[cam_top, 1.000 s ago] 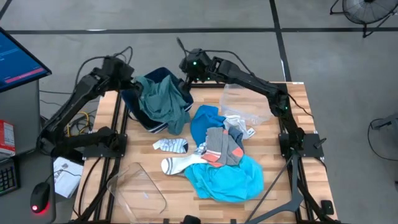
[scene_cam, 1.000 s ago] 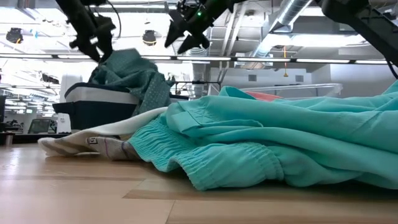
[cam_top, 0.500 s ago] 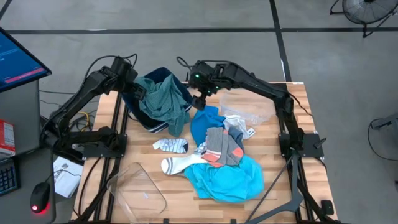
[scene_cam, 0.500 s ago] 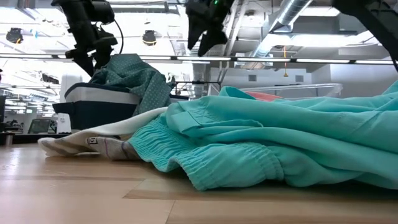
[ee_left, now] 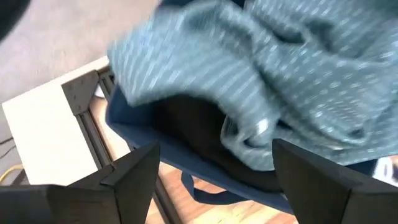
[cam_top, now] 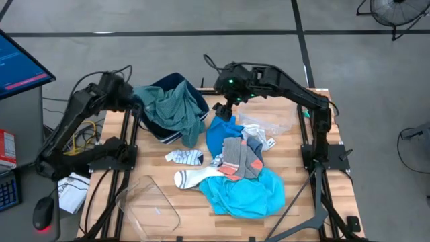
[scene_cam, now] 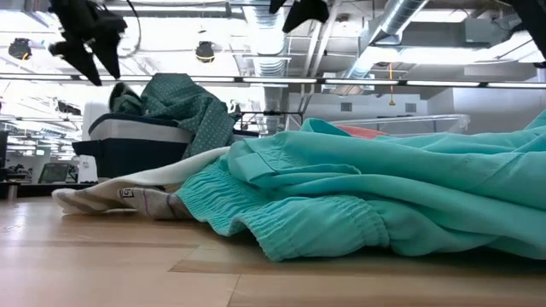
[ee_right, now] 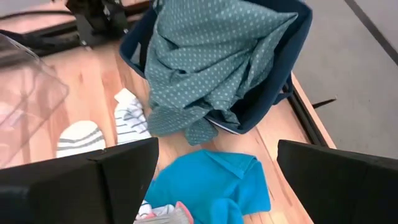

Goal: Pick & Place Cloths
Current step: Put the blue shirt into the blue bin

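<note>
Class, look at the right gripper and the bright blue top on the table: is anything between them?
Nothing visible is. The right gripper, fingers open, hangs above the bright blue top, whose upper part lies uncovered; grey-and-coral socks lie across its lower part only. The dark blue bin stands off to one side.

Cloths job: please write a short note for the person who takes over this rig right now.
Left gripper: open, empty, beside the left wall of the dark blue bin.
Right gripper: open, empty, above the bright blue top.
Done: the teal-green checked shirt lies in the bin, part of it hanging over the front rim.
Left on the table: bright blue top, grey-and-coral socks, white socks, a striped sock, turquoise top.
Two clear plastic tubs stand empty.
Suggested next: probably the bright blue top, nearest the right gripper.
</note>
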{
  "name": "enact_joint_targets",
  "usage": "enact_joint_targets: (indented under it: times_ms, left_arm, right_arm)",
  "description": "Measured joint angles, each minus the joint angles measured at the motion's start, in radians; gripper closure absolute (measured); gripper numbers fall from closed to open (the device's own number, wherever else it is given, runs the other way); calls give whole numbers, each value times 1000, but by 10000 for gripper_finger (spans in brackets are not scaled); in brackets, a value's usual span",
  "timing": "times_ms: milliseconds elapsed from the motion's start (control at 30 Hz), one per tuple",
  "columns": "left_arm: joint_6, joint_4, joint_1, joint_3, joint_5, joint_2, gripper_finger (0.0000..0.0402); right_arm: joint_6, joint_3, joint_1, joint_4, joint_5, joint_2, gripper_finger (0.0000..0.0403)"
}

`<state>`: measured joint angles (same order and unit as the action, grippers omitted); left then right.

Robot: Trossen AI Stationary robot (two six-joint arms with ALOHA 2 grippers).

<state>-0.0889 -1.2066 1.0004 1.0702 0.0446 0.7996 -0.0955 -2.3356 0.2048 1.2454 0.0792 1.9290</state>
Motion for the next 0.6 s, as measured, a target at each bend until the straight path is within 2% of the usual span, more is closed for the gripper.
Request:
enact_joint_targets:
  times_ms: [100, 200, 367, 500, 600]
  left_arm:
    - [-32, 3, 0, 2, -26, -72, 114]
    - [-56, 60, 0, 2, -136, -138, 135]
    - [-106, 299, -11, 3, -347, -170, 219]
    - [-139, 513, -83, -3, -426, -129, 290]
    - [-162, 637, -185, -3, -474, -59, 355]
  right_arm:
    - [-3, 0, -11, 13, 0, -27, 81]
    - [-10, 0, -26, 45, 0, -53, 81]
    - [-11, 0, -50, 70, 0, -77, 81]
    - [-11, 0, -66, 77, 0, -79, 81]
    - [-11, 0, -74, 97, 0, -79, 81]
